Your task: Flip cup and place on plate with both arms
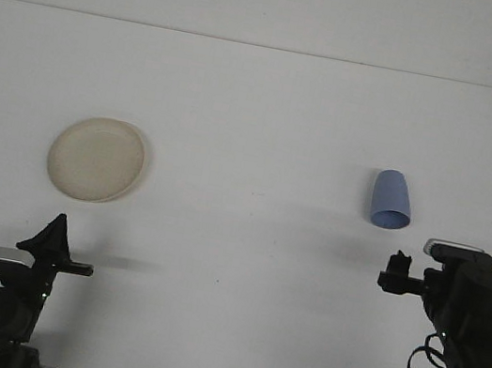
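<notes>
We see the blue cup (391, 201) on its side, just beyond our right gripper (396, 270), mouth toward us. Our right gripper is open and empty, the left closed and empty; the left gripper (52, 243) sits well apart, near the plate (98, 159).

Two black arms, left arm (12, 295) with round joint housing and small silver-grey block, right arm (473, 329) bulkier, silver-topped, looped black cable at 6 o'clock

No legible txt/labels anywhere.
</notes>
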